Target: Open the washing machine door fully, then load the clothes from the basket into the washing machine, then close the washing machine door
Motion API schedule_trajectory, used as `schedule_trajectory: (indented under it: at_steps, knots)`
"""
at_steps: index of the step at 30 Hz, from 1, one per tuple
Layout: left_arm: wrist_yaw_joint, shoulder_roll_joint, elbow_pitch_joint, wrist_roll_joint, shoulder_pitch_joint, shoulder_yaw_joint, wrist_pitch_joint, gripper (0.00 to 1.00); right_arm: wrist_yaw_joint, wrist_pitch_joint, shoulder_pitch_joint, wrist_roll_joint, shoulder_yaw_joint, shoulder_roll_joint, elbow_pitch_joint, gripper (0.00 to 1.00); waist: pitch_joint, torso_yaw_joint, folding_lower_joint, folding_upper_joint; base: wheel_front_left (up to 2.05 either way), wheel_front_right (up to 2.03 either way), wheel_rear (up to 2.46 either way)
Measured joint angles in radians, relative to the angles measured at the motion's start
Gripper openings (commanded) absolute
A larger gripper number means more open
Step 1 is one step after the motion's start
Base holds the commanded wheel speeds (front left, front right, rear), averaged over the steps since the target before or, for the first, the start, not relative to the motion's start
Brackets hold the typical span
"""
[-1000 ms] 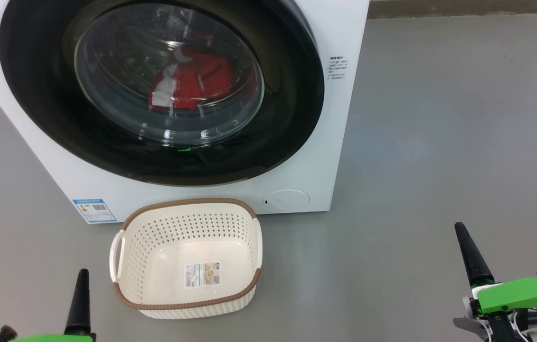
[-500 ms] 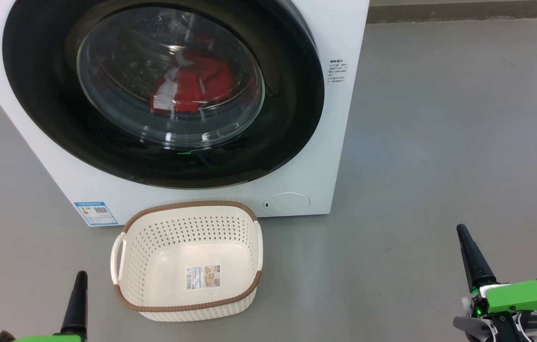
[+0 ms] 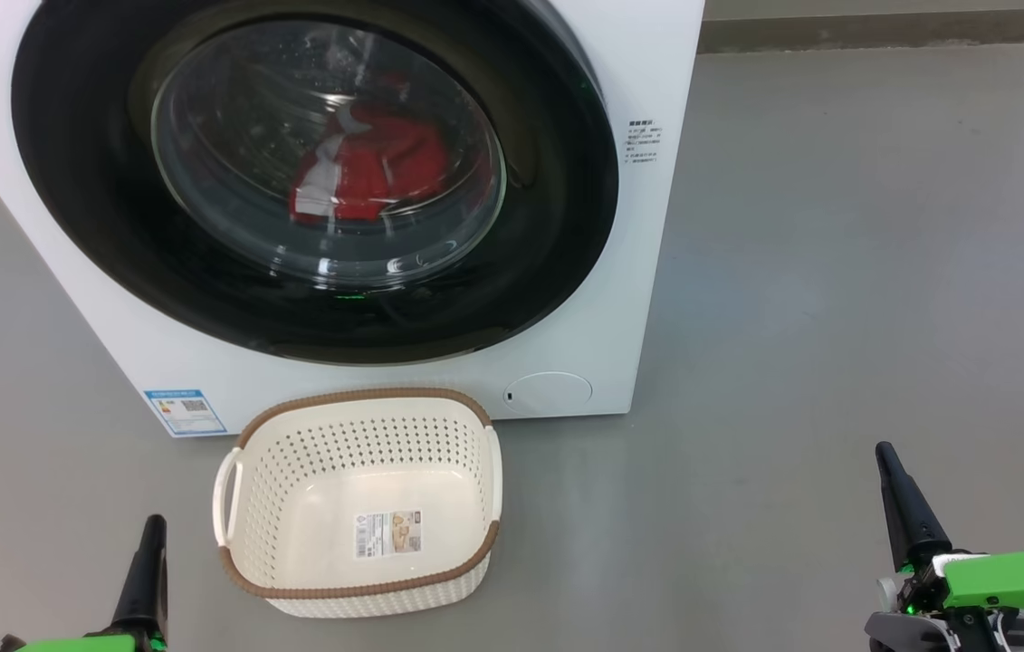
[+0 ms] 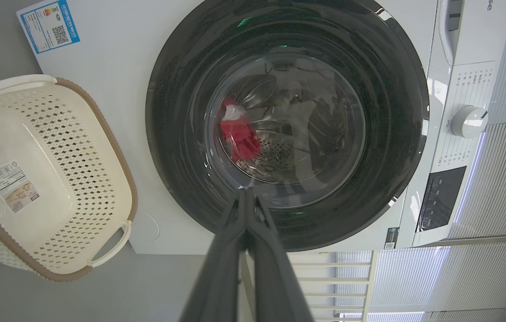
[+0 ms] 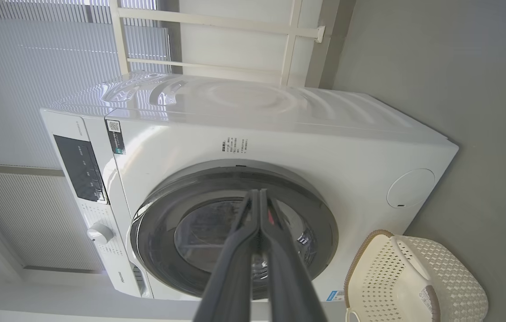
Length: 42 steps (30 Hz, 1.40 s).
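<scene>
1. Change is slight: over the last second the whole head view has slid a little down the frame, with machine, basket and floor moving together. That reads as the camera shifting, not the things.
2. At upper left, the door [image 3: 548,226] lies flush against the front of the washer [image 3: 647,272], so I judge it closed. The red clothes [image 3: 367,177] show through its glass, inside the drum.
3. At lower centre, the basket [image 3: 358,397] stands just in front of the washer, holding nothing but its label.
4. Judged from that, all three steps look done and nothing seems left to handle.
5. At the lower left corner the left gripper [image 3: 155,525] points up the frame, as does the right gripper [image 3: 885,453] at lower right. Both are well apart from basket and door, with their fingers pressed together on nothing.
</scene>
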Motion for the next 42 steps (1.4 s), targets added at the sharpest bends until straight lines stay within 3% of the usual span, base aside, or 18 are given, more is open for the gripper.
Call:
schedule_trajectory:
  at_steps: [7, 42]
  knots:
    - [0.0, -0.001, 0.008, -0.063, -0.004, 0.008, 0.02, 0.0, 0.0, 0.022, 0.0, 0.055, -0.016, 0.012, 0.002, 0.0, -0.004, 0.001, 0.0, 0.0, 0.0, 0.0, 0.0]
    - [0.0, -0.01, 0.008, -0.063, -0.005, 0.02, 0.031, 0.0, 0.0, 0.028, 0.0, 0.056, -0.024, 0.016, 0.002, 0.0, -0.004, 0.0, 0.0, 0.0, 0.0, 0.0, 0.0]
